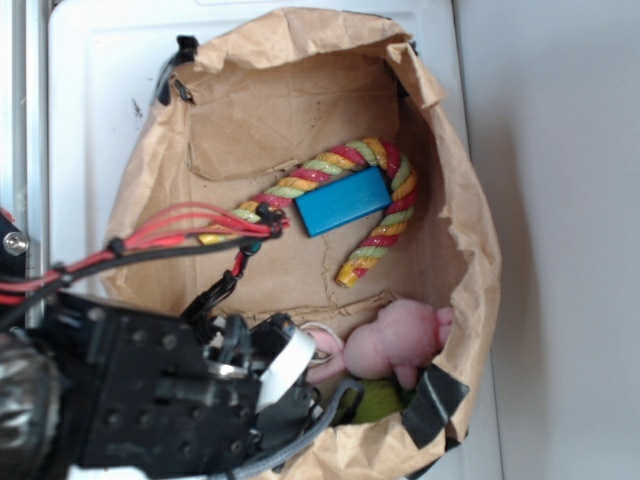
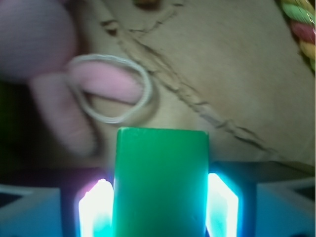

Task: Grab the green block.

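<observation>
In the wrist view the green block [image 2: 161,182] fills the lower middle of the frame: a flat, smooth rectangle in solid medium green, with a thin paler line along its top edge and slightly rounded upper corners. It stands upright between the two pale, glowing fingers [image 2: 96,210] of the pincer [image 2: 159,210], one pressed to each long side, so the pincer is pinching the green block. The block's lower end runs out of the bottom of the frame.

Behind it lies creased brown paper [image 2: 217,64]. In the upper left of that view a pink plush toy [image 2: 34,39] shows blurred, with a thin pale ring [image 2: 146,79] looped around one of its limbs. A bit of striped rope [image 2: 301,24] sits in the upper right corner.

In the exterior view the black arm [image 1: 150,400] fills the lower left, reaching into a brown paper bag [image 1: 470,260] that rests on a white tabletop [image 1: 90,100]. The green block cannot be made out there; the arm covers it. In the middle of the bag a blue block [image 1: 343,200] lies inside the curve of the cane-shaped rope. The pink plush toy sits at the lower right, with a fuzzy lime-green plush [image 1: 380,402] just below it.
</observation>
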Tool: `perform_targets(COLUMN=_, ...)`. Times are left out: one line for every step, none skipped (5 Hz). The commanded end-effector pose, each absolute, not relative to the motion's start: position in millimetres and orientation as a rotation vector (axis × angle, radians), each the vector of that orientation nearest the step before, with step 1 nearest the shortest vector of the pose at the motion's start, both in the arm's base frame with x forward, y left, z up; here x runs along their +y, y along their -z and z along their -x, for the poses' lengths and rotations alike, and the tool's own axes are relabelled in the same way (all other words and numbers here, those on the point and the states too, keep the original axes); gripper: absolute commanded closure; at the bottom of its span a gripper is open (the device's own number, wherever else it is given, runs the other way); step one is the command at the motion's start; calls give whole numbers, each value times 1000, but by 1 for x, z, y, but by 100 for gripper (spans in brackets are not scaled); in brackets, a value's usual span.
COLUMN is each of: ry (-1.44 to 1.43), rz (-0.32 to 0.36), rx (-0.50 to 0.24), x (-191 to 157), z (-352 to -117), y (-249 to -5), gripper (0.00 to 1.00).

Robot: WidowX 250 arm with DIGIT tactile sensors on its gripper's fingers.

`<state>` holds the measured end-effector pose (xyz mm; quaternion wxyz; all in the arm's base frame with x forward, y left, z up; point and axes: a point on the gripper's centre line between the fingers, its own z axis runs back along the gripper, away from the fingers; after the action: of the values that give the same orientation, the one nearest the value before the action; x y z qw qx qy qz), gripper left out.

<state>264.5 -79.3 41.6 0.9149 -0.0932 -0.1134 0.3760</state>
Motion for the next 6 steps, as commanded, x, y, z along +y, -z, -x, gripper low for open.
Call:
perform_targets(ry=-781, rz=241, rx=-326, x=-24, z=-287, y=-89, gripper=100)
perform_targets(ry=-695, rz=231, rx=-283, x=-9, z=-296, y=-114, gripper=100)
perform_targets(ry=-559, rz=220, rx=-298, x=-1, z=-295, y=-130, gripper=100)
perform_targets(ry=-481, rz=135, rx=-360, x=5, z=-293, y=-148, gripper=100)
perform_targets(ry=-444, rz=70, rx=-412, x=11, z=-288, y=-160, gripper=100)
perform_targets(ry=-439, rz=31, rx=-438, x=19, z=-286, y=-176, gripper=100)
